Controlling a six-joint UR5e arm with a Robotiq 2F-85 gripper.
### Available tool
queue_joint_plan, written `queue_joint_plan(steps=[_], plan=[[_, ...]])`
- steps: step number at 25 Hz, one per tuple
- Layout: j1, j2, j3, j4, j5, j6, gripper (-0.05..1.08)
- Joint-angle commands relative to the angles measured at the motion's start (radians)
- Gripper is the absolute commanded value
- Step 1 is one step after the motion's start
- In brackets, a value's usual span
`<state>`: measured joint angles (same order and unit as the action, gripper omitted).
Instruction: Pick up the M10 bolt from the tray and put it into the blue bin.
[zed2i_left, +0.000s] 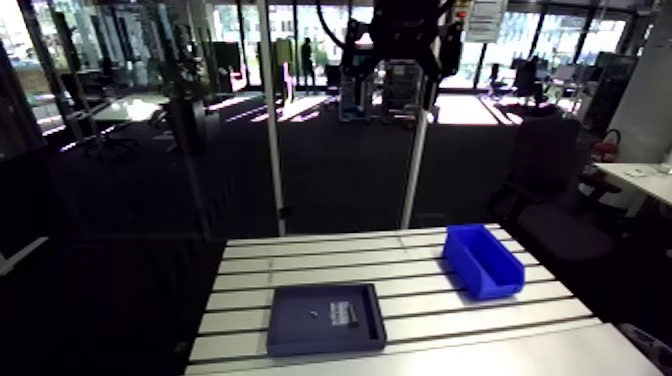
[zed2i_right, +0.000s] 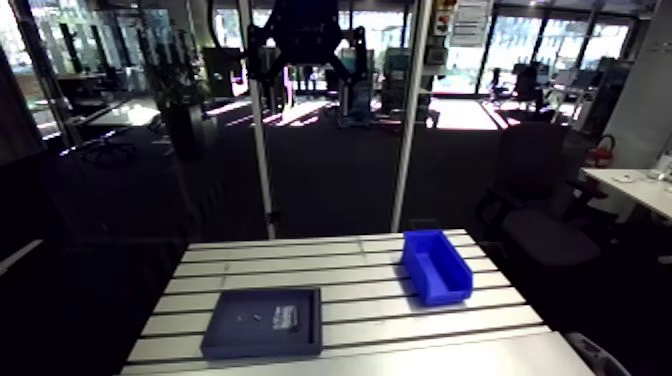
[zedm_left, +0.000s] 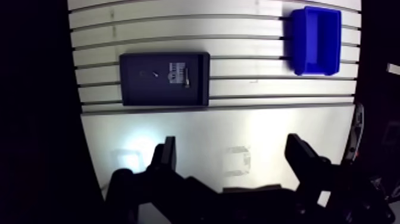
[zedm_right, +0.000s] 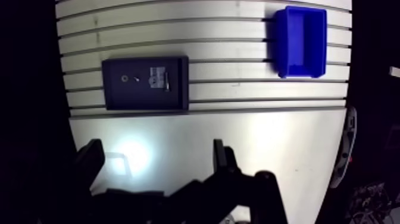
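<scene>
Pre-grab: empty claw (zedm_left: 232, 143) spread wide up high, next should drop onto the flat dark-blue tray (zedm_left: 140, 92), left.

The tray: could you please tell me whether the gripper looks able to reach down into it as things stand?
Probably yes: the gripper is open and empty, high above the table, and nothing covers or crowds the tray.

Bare table (zedm_left: 250, 128) lies open between the tray (zedm_left: 134, 89) and blue bin (zedm_left: 299, 42), well apart
</scene>
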<state>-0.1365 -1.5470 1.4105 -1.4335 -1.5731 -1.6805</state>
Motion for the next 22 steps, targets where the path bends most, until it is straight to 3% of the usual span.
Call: queue_joint_plan(steps=[1,12,22], plan=[[0.0,0.014,0.029,-0.011,0.003,0.025,0.0],[-0.002,0.014,0.037,-0.011,0.005,0.026,0.0],[-0.002,-0.002,0.144,-0.067,0.0,0.069,0.0]])
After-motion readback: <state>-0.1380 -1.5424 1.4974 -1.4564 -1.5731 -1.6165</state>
